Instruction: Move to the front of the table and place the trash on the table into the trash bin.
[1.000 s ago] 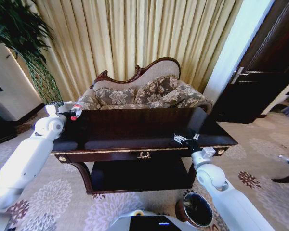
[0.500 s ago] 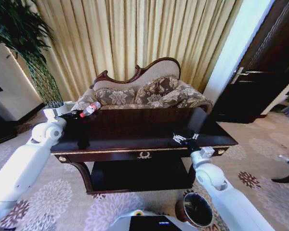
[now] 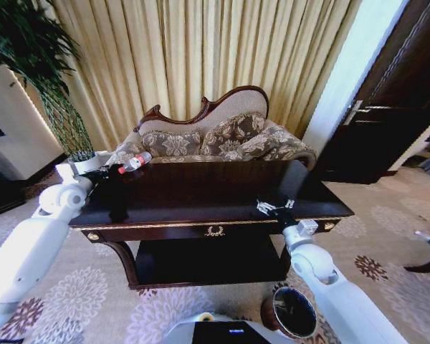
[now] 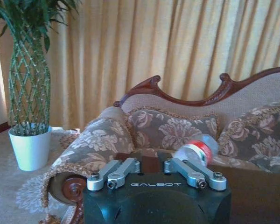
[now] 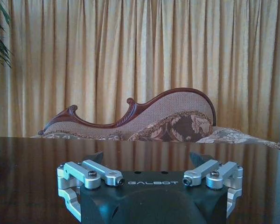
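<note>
Plastic bottle [image 3: 134, 163]: red-capped, lying near left gripper [image 3: 115, 170] fingers, on table [image 3: 201, 188] far-left corner.
Right gripper [image 3: 275, 209]: spread wide, at table front edge.

Warm backlit curtains [image 3: 201, 50], glossy tabletop glare.

Table [image 3: 201, 188] glossy dark wood w/ gold trim; bottle [image 3: 135, 163] clear plastic; sofa [image 3: 222, 140] patterned cloth.

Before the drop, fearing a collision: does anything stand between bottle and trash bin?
The bottle lies on the table's left end. The trash bin sits on the floor, front right; the table's front edge and the right arm beside the bin lie on that path.
</note>
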